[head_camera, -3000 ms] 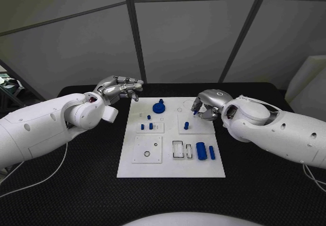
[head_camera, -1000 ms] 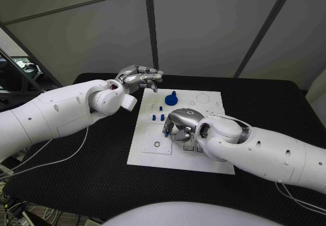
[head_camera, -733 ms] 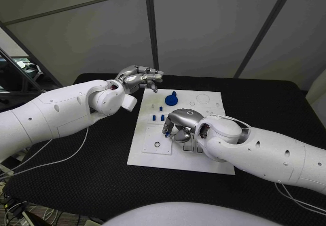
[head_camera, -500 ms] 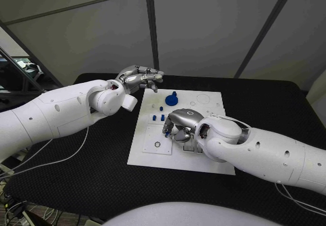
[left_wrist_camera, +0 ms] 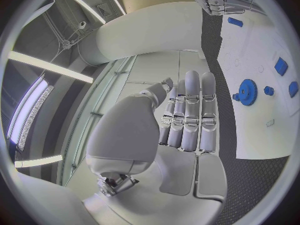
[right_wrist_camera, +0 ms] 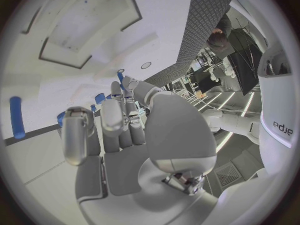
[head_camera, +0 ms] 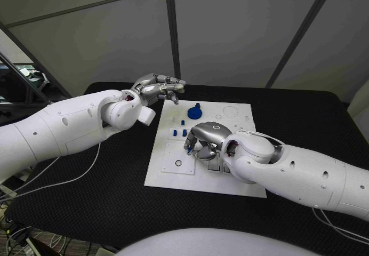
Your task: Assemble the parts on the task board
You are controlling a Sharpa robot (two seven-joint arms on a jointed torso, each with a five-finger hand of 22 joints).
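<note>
The white task board lies mid-table. My right hand hovers over its middle and pinches a small blue peg pointing down, just above the board's left square plate with a ringed hole. In the right wrist view the peg sits at the fingertips near a round hole. My left hand hangs beyond the board's far left corner, fingers curled in on nothing. A blue gear and small blue pegs stand on the board's far part.
A long blue peg lies on the board near recessed slots. The left wrist view shows the gear and small blue pieces on the board. Black table surrounds the board.
The camera has shifted. My right hand carried the blue peg from the board's far right side to over its middle. In the last second it has barely moved. The left hand stays put.
</note>
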